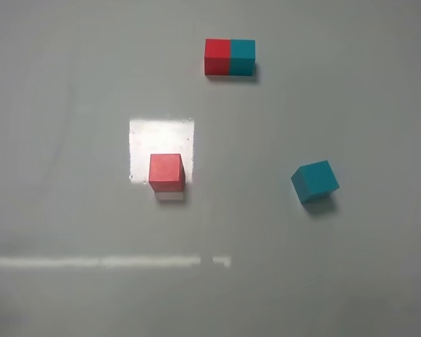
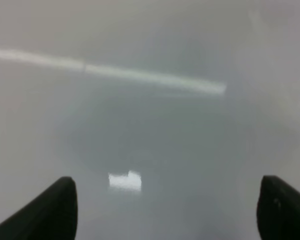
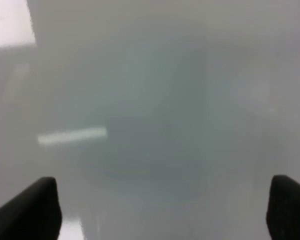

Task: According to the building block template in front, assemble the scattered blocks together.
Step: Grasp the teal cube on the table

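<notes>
In the exterior high view the building block template point(image 1: 229, 57), a red cube and a teal cube flush side by side, sits at the far middle of the table. A loose red cube point(image 1: 166, 173) stands left of centre on a bright glare patch. A loose teal cube point(image 1: 314, 181), turned a little, lies to the right. No arm shows in that view. The left gripper point(image 2: 165, 210) is open over bare table, with its dark fingertips point(image 2: 50, 210) wide apart. The right gripper point(image 3: 162, 215) is open too, over bare table. No cube shows in either wrist view.
The grey table surface point(image 1: 70, 84) carries light reflections: a bright square point(image 1: 161, 137) behind the red cube and a thin bright strip point(image 1: 105, 262) nearer the front. The strip reflection also shows in the left wrist view point(image 2: 140, 76).
</notes>
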You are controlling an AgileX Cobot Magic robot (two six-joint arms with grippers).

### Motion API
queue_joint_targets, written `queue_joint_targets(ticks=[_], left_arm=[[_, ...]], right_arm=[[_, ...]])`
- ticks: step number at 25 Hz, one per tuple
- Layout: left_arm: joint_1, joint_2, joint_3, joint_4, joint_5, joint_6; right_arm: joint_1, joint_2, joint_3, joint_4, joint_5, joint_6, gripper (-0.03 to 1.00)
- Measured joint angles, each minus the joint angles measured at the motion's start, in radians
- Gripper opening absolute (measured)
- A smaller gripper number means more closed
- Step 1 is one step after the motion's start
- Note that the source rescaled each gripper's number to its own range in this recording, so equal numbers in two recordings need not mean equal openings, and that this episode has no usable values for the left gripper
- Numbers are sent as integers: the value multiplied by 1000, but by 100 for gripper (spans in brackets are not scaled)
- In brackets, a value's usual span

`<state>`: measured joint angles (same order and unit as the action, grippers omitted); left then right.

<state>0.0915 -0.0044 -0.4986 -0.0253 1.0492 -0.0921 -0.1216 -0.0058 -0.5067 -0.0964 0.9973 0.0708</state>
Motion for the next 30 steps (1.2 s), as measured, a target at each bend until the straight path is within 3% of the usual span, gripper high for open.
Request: queue_joint_targets(ticks=[30], left_arm=[[0,0,0,0,0,-1]], right_arm=[[0,0,0,8,-3,-35,88]])
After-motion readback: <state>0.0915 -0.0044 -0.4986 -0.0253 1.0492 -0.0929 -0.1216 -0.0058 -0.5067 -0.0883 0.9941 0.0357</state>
